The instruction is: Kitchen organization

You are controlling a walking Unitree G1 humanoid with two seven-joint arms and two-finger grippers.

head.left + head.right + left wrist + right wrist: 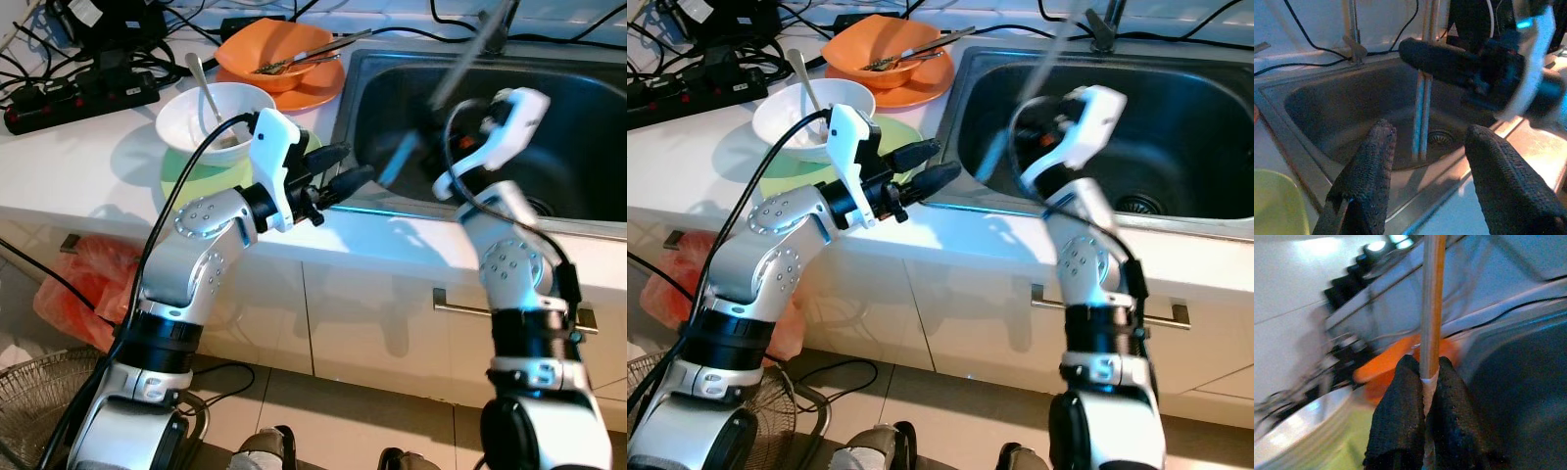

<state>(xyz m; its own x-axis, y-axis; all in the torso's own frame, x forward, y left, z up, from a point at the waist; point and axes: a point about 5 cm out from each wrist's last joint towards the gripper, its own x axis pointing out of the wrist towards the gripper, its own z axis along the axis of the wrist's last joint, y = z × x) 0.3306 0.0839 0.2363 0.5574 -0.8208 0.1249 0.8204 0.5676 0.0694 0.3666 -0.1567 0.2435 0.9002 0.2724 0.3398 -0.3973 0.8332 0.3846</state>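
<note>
Left end effector (345, 182): fingers spread, holding nothing, hovering at the table (88, 166) edge beside the sink (588, 117)
Right end effector (1422, 396): fingers pressed together, pinching a pair of chopsticks (1431, 303) above the sink
Risk: the thin sticks look blurred, so a quick swing may make them slip or twist out of the narrow pinch and fall into the basin
White bowl (196, 122): holds a spoon (201, 83), on a green plate (201, 174); a stray elbow may knock it
Orange bowl (274, 59): farther back, utensils inside

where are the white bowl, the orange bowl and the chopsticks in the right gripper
white bowl (186, 117): left eye view, left rim.
orange bowl (250, 49): left eye view, inner wall.
chopsticks (1431, 308): right wrist view, shaft above the right gripper (1422, 377).
</note>
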